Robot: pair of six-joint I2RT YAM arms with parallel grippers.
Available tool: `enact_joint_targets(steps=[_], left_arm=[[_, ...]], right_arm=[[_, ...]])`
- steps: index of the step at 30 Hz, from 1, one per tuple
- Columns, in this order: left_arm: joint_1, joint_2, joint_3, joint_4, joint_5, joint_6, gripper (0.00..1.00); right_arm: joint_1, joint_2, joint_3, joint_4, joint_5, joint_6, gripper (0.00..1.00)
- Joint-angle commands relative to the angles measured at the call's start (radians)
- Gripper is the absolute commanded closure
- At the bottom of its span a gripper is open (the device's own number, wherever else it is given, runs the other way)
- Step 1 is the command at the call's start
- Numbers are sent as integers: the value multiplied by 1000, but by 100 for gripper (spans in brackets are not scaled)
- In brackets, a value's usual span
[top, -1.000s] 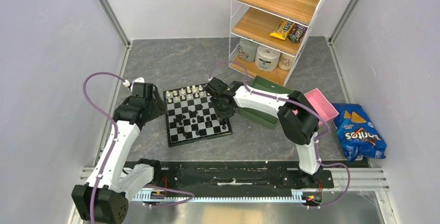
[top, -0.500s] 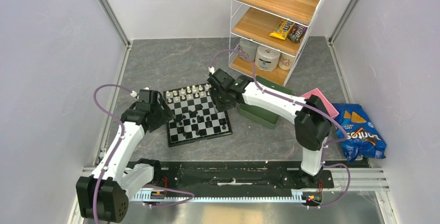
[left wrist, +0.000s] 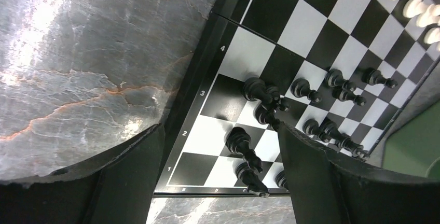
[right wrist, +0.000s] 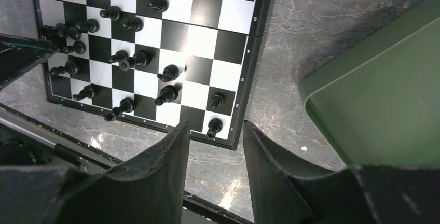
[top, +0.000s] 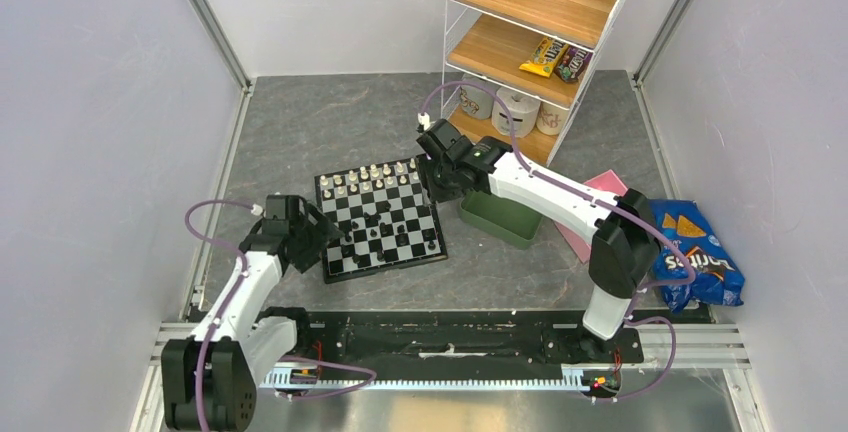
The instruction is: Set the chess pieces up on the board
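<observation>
Against a second ago: my left hand (top: 320,236) has slid down the left side of the board (top: 395,200), from beside the far-left corner to beside the near-left one. The left arm (top: 238,290) is folded closer to its base. Its jaws have widened and stand far apart with nothing between them.

My right hand (top: 441,180) has risen over the board's right half. It now hangs over the board's right edge, beside the green tray (top: 500,217). Its jaws have parted since then, to a moderate gap, and grip nothing. In the right wrist view a black piece shows through that gap, but it sits on the board's corner square.

The board lies where it was, slightly turned, between the two arms. The white pieces (top: 365,179) fill two rows at its far edge, as before. The black pieces (top: 385,235) are scattered loosely over the near half.

Hard to read: the right arm (top: 560,197) now covers most of the pink tray (top: 592,224) and crosses the green tray's far side. The left wrist view cuts the white pieces off at its top right corner. From above I cannot tell which black pieces stand and which lie, nor name their types.
</observation>
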Motion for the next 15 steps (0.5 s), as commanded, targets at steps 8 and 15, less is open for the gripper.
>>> enact_joint_targets(steps=[8, 15], left_arm=[[192, -137, -158, 273, 251, -124, 11], [215, -137, -216, 335, 316, -155, 11]], right_arm=[[-20, -43, -16, 2, -14, -22, 50], [-21, -39, -8, 2, -20, -20, 50]])
